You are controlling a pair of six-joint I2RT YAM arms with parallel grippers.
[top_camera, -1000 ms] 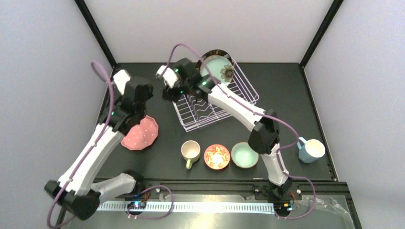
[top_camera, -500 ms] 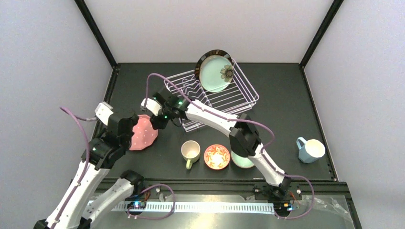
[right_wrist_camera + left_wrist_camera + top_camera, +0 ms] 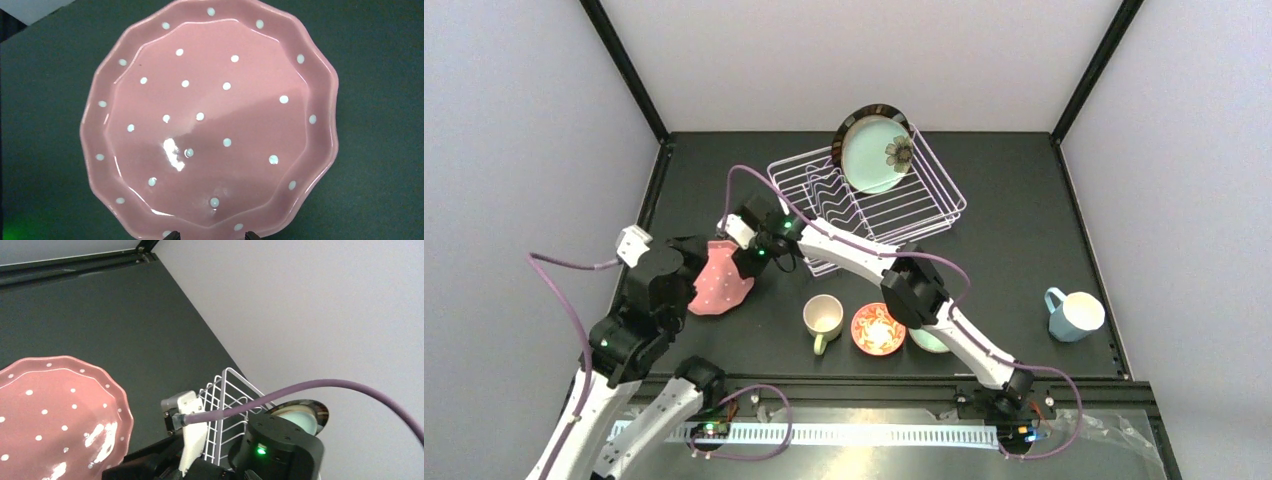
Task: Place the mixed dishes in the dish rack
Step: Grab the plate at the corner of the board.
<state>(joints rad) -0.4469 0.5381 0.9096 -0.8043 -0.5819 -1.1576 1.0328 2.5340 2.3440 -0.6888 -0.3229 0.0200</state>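
The left gripper [image 3: 692, 262] has drawn back to 9 o'clock; I cannot tell its grip. Beside it the pink dotted scalloped plate [image 3: 721, 285] lies flat. The right gripper [image 3: 211, 234], swung over from the dish rack [image 3: 886, 213] at 12 o'clock, faces the plate spread and empty, probably for a handover.

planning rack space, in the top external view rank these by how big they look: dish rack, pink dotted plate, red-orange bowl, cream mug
1. dish rack
2. pink dotted plate, partly hidden
3. red-orange bowl
4. cream mug
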